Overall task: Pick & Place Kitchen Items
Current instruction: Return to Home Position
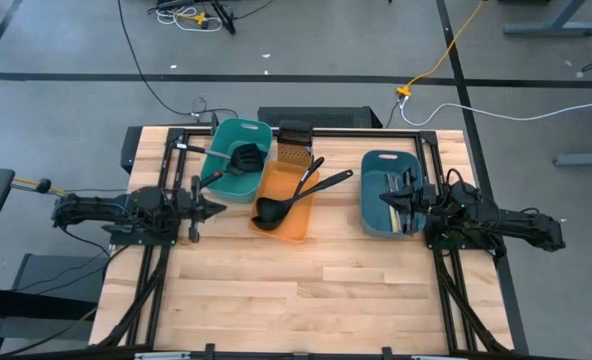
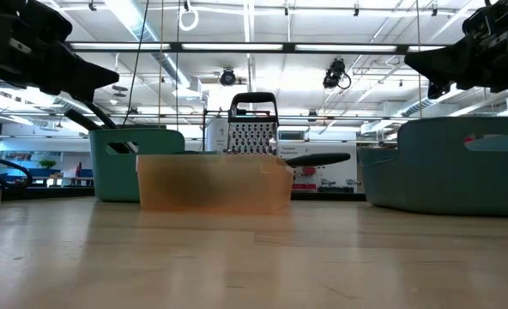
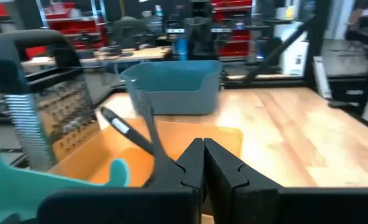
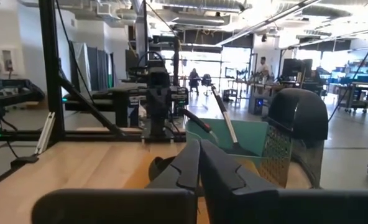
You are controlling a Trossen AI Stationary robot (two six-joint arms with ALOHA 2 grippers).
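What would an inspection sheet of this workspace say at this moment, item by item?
Surface: wooden table, with three tubs along its far half.
Job's things: black spatulas in the teal tub; black ladles in the orange tub; knives in the blue tub.
Clutter: metal grater, upright behind the orange tub.
Grippers: left gripper beside the teal tub, jaws shut, empty; right gripper over the blue tub, jaws shut, empty.
Cables: yellow cable and black cables on the floor beyond the table.
Surroundings: open workshop; a person far off.
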